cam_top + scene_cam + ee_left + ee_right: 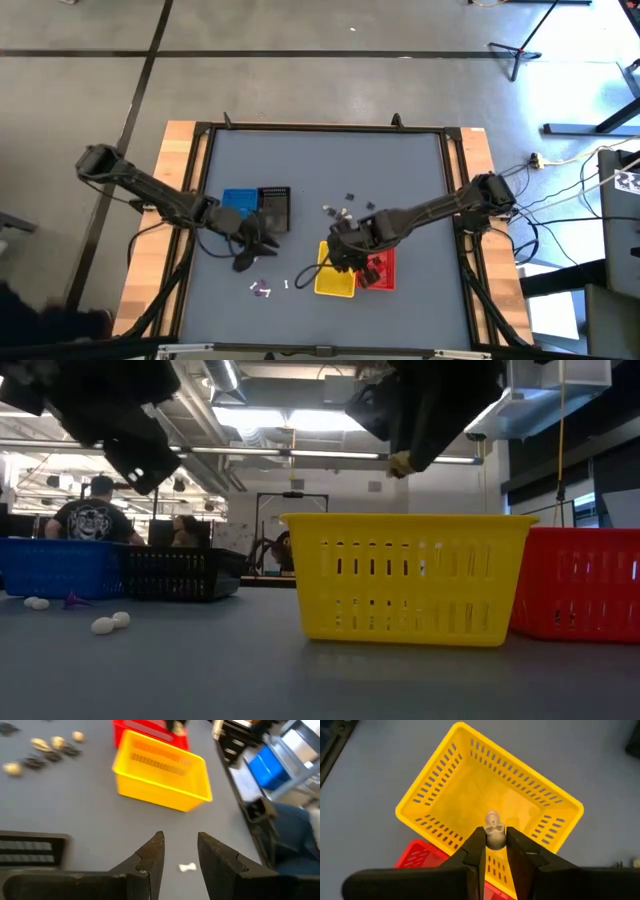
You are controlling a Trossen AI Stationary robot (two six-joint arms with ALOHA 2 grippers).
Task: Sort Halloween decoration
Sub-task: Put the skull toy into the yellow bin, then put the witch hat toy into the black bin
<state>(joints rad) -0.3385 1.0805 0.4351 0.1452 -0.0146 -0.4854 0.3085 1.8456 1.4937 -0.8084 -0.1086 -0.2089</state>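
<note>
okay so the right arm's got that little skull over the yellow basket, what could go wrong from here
1. The right gripper pinches the small tan skull trinket only at its jaw tips, so it could slip early.
2. It hangs near one wall of the yellow mesh basket; a bounce might land it in the neighbouring red mesh basket.
3. The left gripper hovers open over a small white bone trinket and could nudge it aside.

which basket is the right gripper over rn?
The yellow basket. The right gripper hangs above its open top, shut on a small tan skull. The red basket sits beside it; the blue basket and black basket are by the left arm.
</note>
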